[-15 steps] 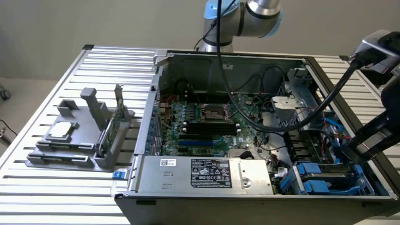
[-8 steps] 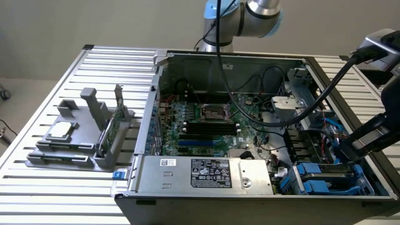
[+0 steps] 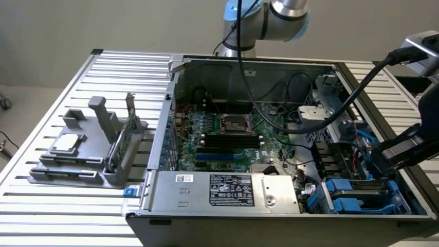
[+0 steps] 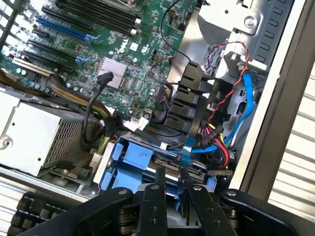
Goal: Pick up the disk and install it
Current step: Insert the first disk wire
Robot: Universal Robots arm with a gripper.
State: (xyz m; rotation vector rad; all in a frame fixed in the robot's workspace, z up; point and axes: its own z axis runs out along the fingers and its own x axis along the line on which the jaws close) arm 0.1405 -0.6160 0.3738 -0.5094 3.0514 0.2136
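Disk [image 4: 170, 161], framed by blue rails, lies in the corner bay of the case [image 4: 275, 118], right at the gripper [image 4: 171, 171]; the gripper stands part open, not clamping it. Just beyond runs a blue cable [image 4: 247, 96], then the motherboard [image 4: 133, 64].

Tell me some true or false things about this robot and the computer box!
1. The computer case is open, showing the motherboard. True.
2. The pincer hangs over the grey holder. False: it is at the blue drive rails inside the case.
3. A green circuit card stands on edge in the grey holder. True.
4. The small silver chip lies on the motherboard. False: it lies on the grey holder, outside the case.
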